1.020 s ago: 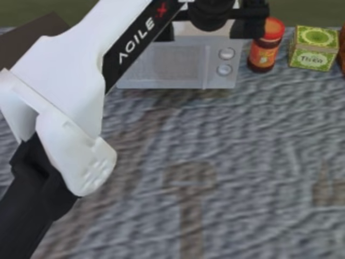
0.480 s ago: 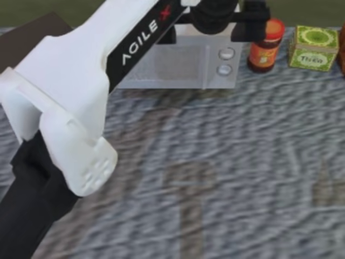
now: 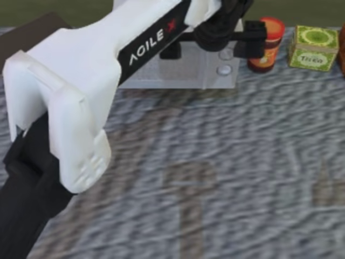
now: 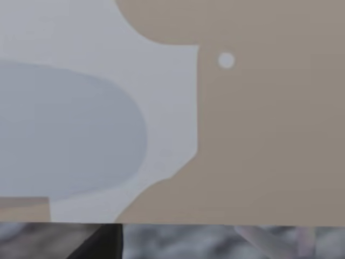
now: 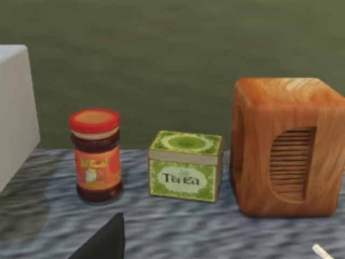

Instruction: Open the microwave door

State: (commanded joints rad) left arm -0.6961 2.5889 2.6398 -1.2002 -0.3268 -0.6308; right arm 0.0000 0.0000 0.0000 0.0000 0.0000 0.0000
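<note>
Left hand (image 3: pixel 215 46) at microwave door (image 3: pixel 180 67) handle | grip state unclear | advice: hook handle, swing outward steadily

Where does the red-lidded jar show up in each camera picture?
Top view: jar at the far edge, right of the microwave, partly behind the left pincer.
Left wrist view: not in it.
Right wrist view: jar beside the green tea box.
Shared landmark: the tea box.
</note>
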